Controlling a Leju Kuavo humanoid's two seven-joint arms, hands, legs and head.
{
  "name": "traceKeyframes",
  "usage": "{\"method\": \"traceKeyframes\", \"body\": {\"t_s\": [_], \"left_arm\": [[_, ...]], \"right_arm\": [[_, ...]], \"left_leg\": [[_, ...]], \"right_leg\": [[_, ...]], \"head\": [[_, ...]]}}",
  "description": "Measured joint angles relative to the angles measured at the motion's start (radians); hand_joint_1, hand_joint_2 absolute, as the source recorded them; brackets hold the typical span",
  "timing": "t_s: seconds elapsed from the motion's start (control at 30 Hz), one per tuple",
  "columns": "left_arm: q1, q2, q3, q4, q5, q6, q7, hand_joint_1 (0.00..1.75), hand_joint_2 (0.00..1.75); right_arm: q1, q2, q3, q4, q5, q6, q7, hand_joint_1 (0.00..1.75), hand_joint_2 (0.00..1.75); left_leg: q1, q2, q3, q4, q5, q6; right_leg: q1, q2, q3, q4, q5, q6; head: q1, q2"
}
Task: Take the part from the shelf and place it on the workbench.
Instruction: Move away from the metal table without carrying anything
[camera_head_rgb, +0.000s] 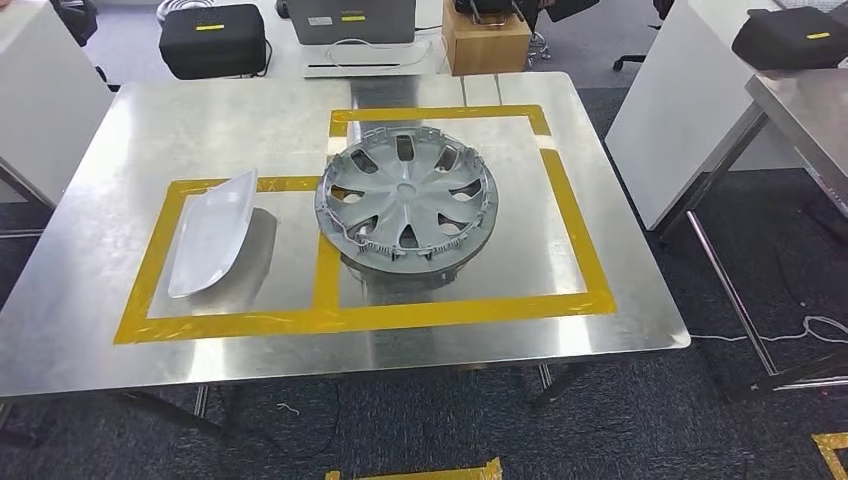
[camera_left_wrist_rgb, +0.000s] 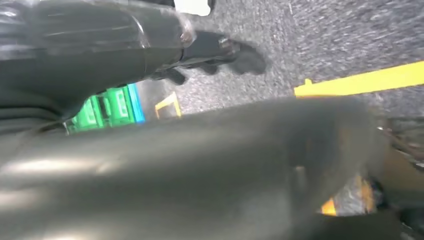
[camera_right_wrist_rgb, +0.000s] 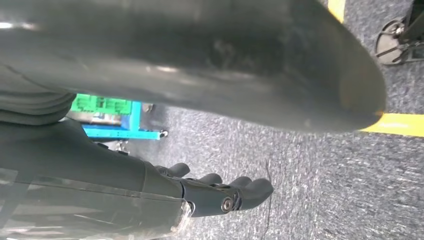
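Presently, both hands hang over grey carpet: the left hand (camera_left_wrist_rgb: 210, 52) and the right hand (camera_right_wrist_rgb: 220, 192) each have fingers extended, slightly apart, holding and touching nothing. On the workbench (camera_head_rgb: 120, 330), the grey wheel cover (camera_head_rgb: 406, 199) lies flat within the larger yellow tape outline (camera_head_rgb: 590, 270). Left of the wheel cover, a white curved panel (camera_head_rgb: 212, 232) rests in the smaller outline. Beyond the wheel cover, off the workbench, stands a black case (camera_head_rgb: 212, 40).

Head view: high vantage, facing forward and down onto bench (camera_head_rgb: 120, 330), moderate range. Wrist views: close behind left hand (camera_left_wrist_rgb: 210, 52) and right hand (camera_right_wrist_rgb: 220, 192), facing carpet floor (camera_right_wrist_rgb: 300, 190). Shared: carpet, yellow floor tape (camera_left_wrist_rgb: 360, 82), blue cart (camera_right_wrist_rgb: 117, 127).
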Motion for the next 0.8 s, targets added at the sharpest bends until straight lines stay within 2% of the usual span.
{"method": "traceKeyframes", "body": {"t_s": [0.07, 0.1, 0.13, 0.17, 0.23, 0.27, 0.3, 0.33, 0.37, 0.4, 0.43, 0.47, 0.5, 0.57, 0.6, 0.63, 0.67, 0.73, 0.77, 0.8], "left_arm": [[0.0, 0.001, 0.0, 0.0, 0.0, 0.0, 0.0, 0.0, 0.0], [-0.001, 0.001, 0.0, 0.0, 0.0, 0.0, 0.001, 0.0, 0.0], [-0.001, 0.002, 0.0, 0.001, 0.0, 0.0, 0.001, 0.0, 0.0], [-0.002, 0.003, 0.0, 0.001, 0.0, 0.0, 0.001, 0.0, 0.0], [-0.001, 0.004, 0.0, 0.001, 0.0, 0.0, 0.001, 0.0, 0.0], [-0.001, 0.004, 0.0, 0.001, 0.0, 0.0, 0.001, 0.0, 0.0], [0.0, 0.004, 0.0, 0.001, 0.0, 0.0, 0.001, 0.0, 0.0], [0.0, 0.005, 0.0, 0.001, 0.0, 0.0, 0.001, 0.0, 0.0], [0.0, 0.005, 0.0, 0.001, 0.0, 0.0, 0.001, 0.0, 0.0], [0.0, 0.004, 0.0, 0.001, 0.0, 0.0, 0.001, 0.0, 0.0], [0.0, 0.003, 0.0, 0.001, 0.0, 0.0, 0.001, 0.0, 0.0], [0.0, 0.002, 0.0, 0.001, 0.0, 0.0, 0.001, 0.0, 0.0], [-0.001, 0.0, 0.0, 0.001, 0.0, -0.001, 0.001, 0.0, 0.0], [0.0, 0.0, -0.001, 0.001, 0.0, -0.002, 0.001, 0.0, 0.0], [0.0, 0.001, -0.001, 0.002, 0.0, -0.002, 0.001, 0.0, 0.0], [0.001, 0.002, -0.001, 0.002, 0.0, -0.002, 0.002, 0.0, 0.0], [0.001, 0.004, -0.002, 0.002, 0.0, -0.003, 0.001, 0.0, 0.0], [0.001, 0.007, -0.004, 0.003, -0.001, -0.001, -0.001, 0.0, 0.0], [0.001, 0.01, -0.006, 0.003, -0.001, 0.001, -0.003, 0.0, 0.0], [0.001, 0.012, -0.009, 0.003, -0.001, 0.003, -0.005, 0.0, 0.0]], "right_arm": [[0.002, 0.001, 0.0, 0.0, 0.0, 0.0, -0.001, 0.0, 0.0], [0.004, 0.002, 0.0, 0.0, 0.0, 0.0, -0.002, 0.0, 0.0], [0.006, 0.003, 0.0, 0.001, 0.0, 0.0, -0.002, 0.0, 0.0], [0.006, 0.004, 0.0, 0.001, 0.0, 0.0, -0.002, 0.0, 0.0], [0.006, 0.005, 0.0, 0.001, 0.0, 0.0, -0.003, 0.0, 0.0], [0.005, 0.005, 0.0, 0.001, 0.0, 0.0, -0.003, 0.0, 0.0], [0.005, 0.005, 0.0, 0.001, 0.0, 0.0, -0.003, 0.0, 0.0], [0.004, 0.005, 0.0, 0.001, 0.0, 0.0, -0.003, 0.0, 0.0], [0.004, 0.006, 0.0, 0.001, 0.0, 0.0, -0.003, 0.0, 0.0], [0.002, 0.005, 0.0, 0.001, 0.0, -0.001, -0.004, 0.0, 0.0], [0.0, 0.004, 0.0, 0.0, 0.0, -0.001, -0.004, 0.0, 0.0], [-0.002, 0.003, 0.0, 0.0, 0.0, -0.001, -0.004, 0.0, 0.0], [-0.003, 0.002, 0.0, -0.001, 0.0, -0.001, -0.004, 0.0, 0.0], [-0.003, 0.001, 0.0, -0.001, 0.0, -0.001, -0.006, 0.0, 0.0], [-0.003, 0.002, 0.0, -0.001, 0.0, -0.001, -0.007, 0.0, 0.0], [-0.003, 0.002, 0.0, -0.001, 0.0, -0.001, -0.009, 0.0, 0.0], [-0.003, 0.004, 0.0, -0.001, -0.001, -0.001, -0.012, 0.0, 0.0], [-0.003, 0.006, 0.0, -0.001, -0.001, -0.001, -0.016, 0.0, 0.0], [-0.001, 0.007, 0.0, -0.001, 0.0, 0.0, -0.017, 0.0, 0.0], [-0.001, 0.009, 0.0, -0.001, 0.0, 0.0, -0.017, 0.0, 0.0]], "left_leg": [[-0.002, 0.0, -0.013, 0.0, 0.008, 0.027], [-0.003, 0.001, -0.021, -0.001, 0.015, 0.039], [-0.003, 0.002, -0.03, -0.002, 0.024, 0.049], [-0.005, 0.002, -0.04, -0.002, 0.033, 0.057], [-0.013, 0.003, -0.063, -0.001, 0.051, 0.065], [-0.018, 0.003, -0.075, 0.0, 0.06, 0.068], [-0.023, 0.004, -0.087, 0.0, 0.069, 0.07], [-0.03, 0.004, -0.098, 0.0, 0.078, 0.072], [-0.036, 0.004, -0.108, 0.0, 0.087, 0.074], [-0.039, 0.004, -0.116, 0.0, 0.095, 0.075], [-0.044, 0.004, -0.122, 0.0, 0.103, 0.075], [-0.045, 0.005, -0.125, -0.001, 0.112, 0.073], [-0.043, 0.006, -0.127, -0.003, 0.12, 0.07], [-0.04, 0.007, -0.129, -0.01, 0.139, 0.059], [-0.039, 0.007, -0.132, -0.01, 0.137, 0.053], [-0.039, 0.006, -0.139, -0.001, 0.118, 0.048], [-0.037, 0.005, -0.149, 0.026, 0.078, 0.041], [-0.028, 0.003, -0.174, 0.131, -0.026, 0.027], [-0.023, 0.003, -0.183, 0.189, -0.055, 0.019], [-0.018, 0.004, -0.184, 0.231, -0.059, 0.012]], "right_leg": [[-0.003, 0.003, -0.005, 0.003, 0.004, 0.013], [-0.004, 0.003, -0.01, 0.013, -0.011, 0.017], [-0.005, 0.003, -0.019, 0.038, -0.043, 0.02], [-0.005, 0.003, -0.032, 0.081, -0.088, 0.022], [-0.003, 0.003, -0.057, 0.201, -0.177, 0.021], [-0.001, 0.003, -0.061, 0.248, -0.197, 0.019], [0.002, 0.003, -0.054, 0.27, -0.197, 0.013], [0.007, 0.003, -0.032, 0.256, -0.178, 0.004], [0.013, 0.004, 0.004, 0.21, -0.149, -0.009], [0.024, 0.004, 0.053, 0.137, -0.123, -0.028], [0.033, 0.002, 0.101, 0.058, -0.109, -0.047], [0.041, 0.001, 0.136, -0.003, -0.102, -0.059], [0.048, 0.0, 0.156, -0.042, -0.101, -0.066], [0.052, 0.0, 0.157, -0.063, -0.087, -0.065], [0.05, -0.002, 0.154, -0.073, -0.073, -0.066], [0.047, -0.003, 0.147, -0.082, -0.057, -0.066], [0.043, -0.005, 0.136, -0.091, -0.041, -0.065], [0.039, -0.007, 0.107, -0.093, -0.016, -0.064], [0.037, -0.008, 0.091, -0.09, -0.005, -0.061], [0.035, -0.009, 0.074, -0.085, 0.004, -0.057]], "head": [[0.004, 0.0], [0.008, 0.0], [0.01, 0.0], [0.014, 0.0], [0.019, 0.0], [0.021, 0.0], [0.022, 0.0], [0.023, 0.0], [0.024, 0.0], [0.024, 0.0], [0.024, 0.0], [0.023, 0.0], [0.022, 0.0], [0.023, 0.0], [0.025, 0.0], [0.026, 0.0], [0.025, 0.0], [0.021, 0.0], [0.02, 0.0], [0.02, 0.0]]}}
